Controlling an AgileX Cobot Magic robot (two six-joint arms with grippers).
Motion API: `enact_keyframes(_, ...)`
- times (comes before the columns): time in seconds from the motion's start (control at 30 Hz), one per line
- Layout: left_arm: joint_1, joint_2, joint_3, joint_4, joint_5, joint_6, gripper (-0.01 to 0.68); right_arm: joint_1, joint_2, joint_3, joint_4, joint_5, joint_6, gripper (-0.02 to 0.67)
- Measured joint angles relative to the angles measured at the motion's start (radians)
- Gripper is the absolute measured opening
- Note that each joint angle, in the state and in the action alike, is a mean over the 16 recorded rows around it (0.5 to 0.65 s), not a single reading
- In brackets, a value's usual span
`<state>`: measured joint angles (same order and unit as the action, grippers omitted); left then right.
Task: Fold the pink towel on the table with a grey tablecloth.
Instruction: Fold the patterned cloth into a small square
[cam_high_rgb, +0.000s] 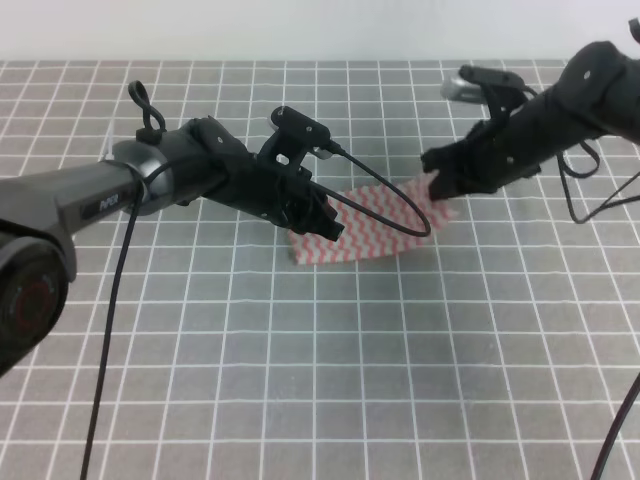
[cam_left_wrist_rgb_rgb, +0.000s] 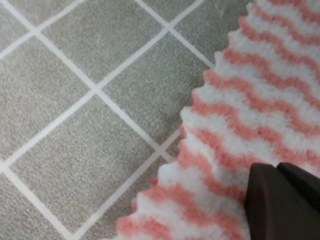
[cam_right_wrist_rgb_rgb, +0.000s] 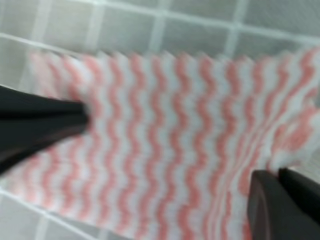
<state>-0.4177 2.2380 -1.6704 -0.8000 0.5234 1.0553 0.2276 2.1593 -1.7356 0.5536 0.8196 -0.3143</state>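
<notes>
1. Towel position: the pink towel (cam_high_rgb: 365, 225) lies just above the middle of the exterior high view, on the desk with the grey tablecloth (cam_high_rgb: 330, 380), between your two arms.
2. Left hand (cam_high_rgb: 325, 222): it sits on the towel's left end. In the left wrist view its dark fingers (cam_left_wrist_rgb_rgb: 280, 200) come together at the lower right over the striped cloth, jaws apparently closed. I judge it has that end pinched, though the contact itself is hidden.
3. Right hand (cam_high_rgb: 438, 185): it meets the towel's upper right corner. In the right wrist view its fingers (cam_right_wrist_rgb_rgb: 282, 202) sit closed at the lower right where the cloth bunches and lifts slightly, so it appears to have hold of that corner.
4. Handling: you are working with thin, soft, light cloth. It will sag and crease rather than hold a shape, and it should slide easily over the tablecloth.
5. Where to hold: keep each grip right at the scalloped edge (cam_left_wrist_rgb_rgb: 192, 107), near a corner. A pinch further in would gather extra layers.
6. Risk: if you pull the two ends unevenly, the fold will likely skew or a corner may slip free.
</notes>
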Motion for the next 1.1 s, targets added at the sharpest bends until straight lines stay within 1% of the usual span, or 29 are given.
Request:
enact_keyframes(0.33,0.015,-0.015,-0.044,-0.017,0.039,-0.007,-0.001,0.039,-0.001,-0.05,0.086,0.029,-0.058,-0.014)
enact_keyframes(0.6,0.059,-0.063,-0.099,-0.023,0.117,-0.031,-0.001,0.071,-0.001,-0.057,0.131,0.027,-0.08,-0.014)
enact_keyframes(0.83,0.103,-0.112,-0.119,-0.023,0.184,-0.048,-0.001,0.105,0.0,-0.06,0.175,0.003,-0.1,-0.015)
enact_keyframes(1.1,0.126,-0.137,-0.12,-0.021,0.235,-0.048,-0.001,0.157,0.03,-0.077,0.204,-0.029,-0.107,-0.015)
